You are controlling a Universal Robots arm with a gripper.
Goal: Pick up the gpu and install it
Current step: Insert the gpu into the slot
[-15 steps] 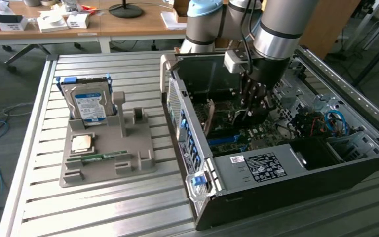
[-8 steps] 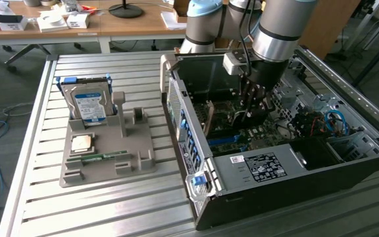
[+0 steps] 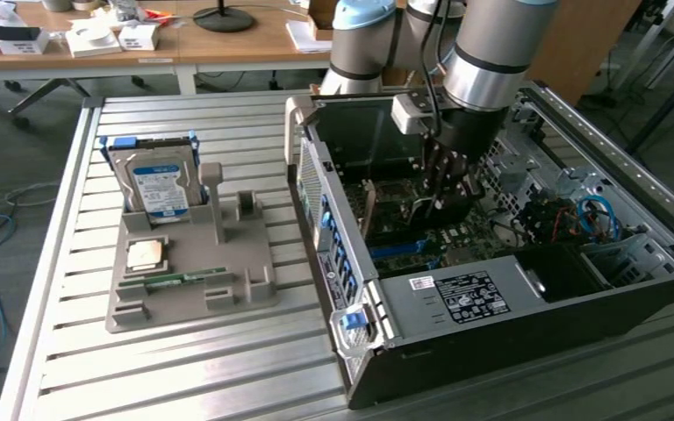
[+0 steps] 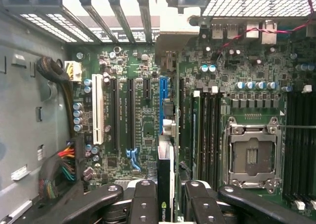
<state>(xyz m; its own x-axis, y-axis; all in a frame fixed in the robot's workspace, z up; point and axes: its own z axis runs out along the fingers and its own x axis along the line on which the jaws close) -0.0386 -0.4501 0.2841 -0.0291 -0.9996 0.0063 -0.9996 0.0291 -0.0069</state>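
A thick arm (image 3: pixel 491 53) of round, silver-grey metal tubes, its joints closed by pale blue-grey caps (image 3: pixel 361 16). A thin black cable (image 3: pixel 430 53) runs down beside the tubes. At the wrist sits a small cream-coloured box (image 3: pixel 412 112) with rounded corners, and below it a dark, blocky housing. In the wrist view the gripper (image 4: pixel 169 187) is glossy black throughout. Its fingers (image 4: pixel 144 204) are linked bars with rounded ends, and two broad outer links (image 4: pixel 94 204) flank the two slimmer inner ones. Round silver screws (image 4: pixel 145 183) mark the pivots of each link.
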